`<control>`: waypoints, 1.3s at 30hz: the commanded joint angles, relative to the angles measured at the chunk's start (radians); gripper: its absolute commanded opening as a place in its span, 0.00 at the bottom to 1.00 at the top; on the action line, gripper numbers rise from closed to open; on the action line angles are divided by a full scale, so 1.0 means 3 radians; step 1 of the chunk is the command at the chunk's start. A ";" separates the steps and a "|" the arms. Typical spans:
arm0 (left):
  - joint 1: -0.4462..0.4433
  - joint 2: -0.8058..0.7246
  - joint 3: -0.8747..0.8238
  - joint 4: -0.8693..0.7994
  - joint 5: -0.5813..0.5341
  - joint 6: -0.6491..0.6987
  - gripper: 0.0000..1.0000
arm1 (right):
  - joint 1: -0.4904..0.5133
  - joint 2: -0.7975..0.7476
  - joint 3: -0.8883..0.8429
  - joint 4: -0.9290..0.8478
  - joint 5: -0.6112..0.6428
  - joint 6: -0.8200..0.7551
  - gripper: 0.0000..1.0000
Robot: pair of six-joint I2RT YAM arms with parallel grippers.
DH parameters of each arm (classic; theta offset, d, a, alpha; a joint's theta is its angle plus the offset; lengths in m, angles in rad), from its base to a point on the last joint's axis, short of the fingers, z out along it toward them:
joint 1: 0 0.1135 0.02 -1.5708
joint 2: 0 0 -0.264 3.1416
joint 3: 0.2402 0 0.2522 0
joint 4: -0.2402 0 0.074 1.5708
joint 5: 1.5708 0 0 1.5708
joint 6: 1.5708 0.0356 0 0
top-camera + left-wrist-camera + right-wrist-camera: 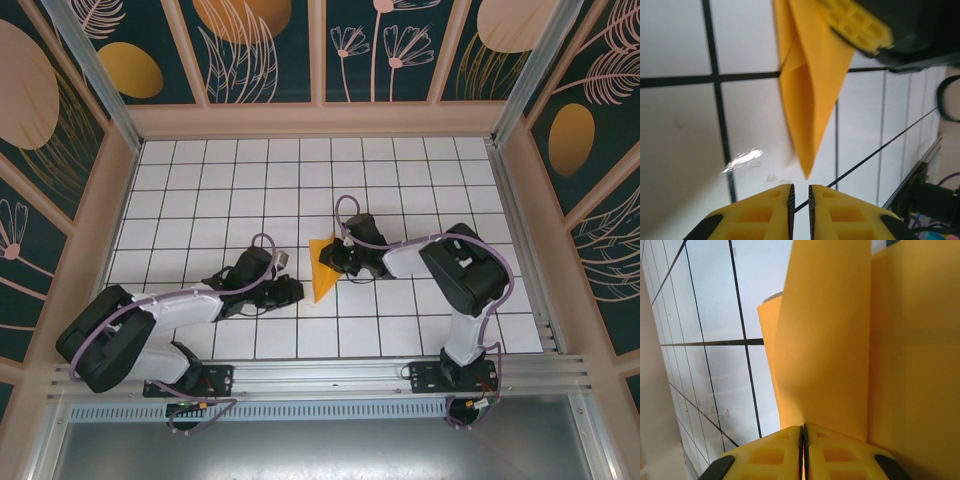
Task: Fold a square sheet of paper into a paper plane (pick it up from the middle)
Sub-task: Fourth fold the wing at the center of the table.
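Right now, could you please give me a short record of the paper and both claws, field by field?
object: folded paper, orange, layered, tapering to a point at its near end
surface: white tiled table
right claw: shut on the folded paper, near its wide end
left claw: almost closed, nothing between its pads, the paper's tip just ahead of it
contact, left claw to paper: none visible
paper flat or lifted: cannot tell
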 commanded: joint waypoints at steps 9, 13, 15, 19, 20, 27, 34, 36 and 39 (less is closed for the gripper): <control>-0.0009 0.0662 0.0452 0.1019 0.0188 -0.0418 0.18 | 0.0093 0.0095 -0.0180 -0.0325 0.0205 0.0099 0.14; -0.0009 0.0853 0.0331 0.1219 0.0219 -0.0536 0.16 | 0.0093 0.0103 -0.0179 -0.0320 0.0205 0.0092 0.14; -0.0008 0.0911 0.0290 0.1245 0.0206 -0.0540 0.17 | 0.0092 0.0105 -0.0179 -0.0320 0.0203 0.0093 0.14; -0.0010 0.1044 0.0300 0.1351 0.0292 -0.0523 0.18 | 0.0093 0.0118 -0.0164 -0.0323 0.0190 0.0081 0.14; -0.0010 0.1062 0.0304 0.1380 0.0318 -0.0529 0.19 | 0.0093 0.0116 -0.0159 -0.0334 0.0190 0.0075 0.13; -0.0010 0.1170 0.0299 0.1200 0.0362 -0.0439 0.21 | 0.0093 0.0110 -0.0179 -0.0366 0.0205 0.0055 0.14; -0.0084 0.1381 0.0242 0.1051 0.0606 -0.0326 0.21 | 0.0093 0.0135 -0.0154 -0.0406 0.0211 0.0040 0.14; -0.0111 0.1364 0.0196 0.0996 0.0607 -0.0296 0.19 | 0.0093 0.0144 -0.0149 -0.0421 0.0223 0.0037 0.14; -0.0116 0.1278 0.0064 0.0915 0.0546 -0.0306 0.19 | 0.0093 0.0140 -0.0159 -0.0414 0.0222 0.0039 0.14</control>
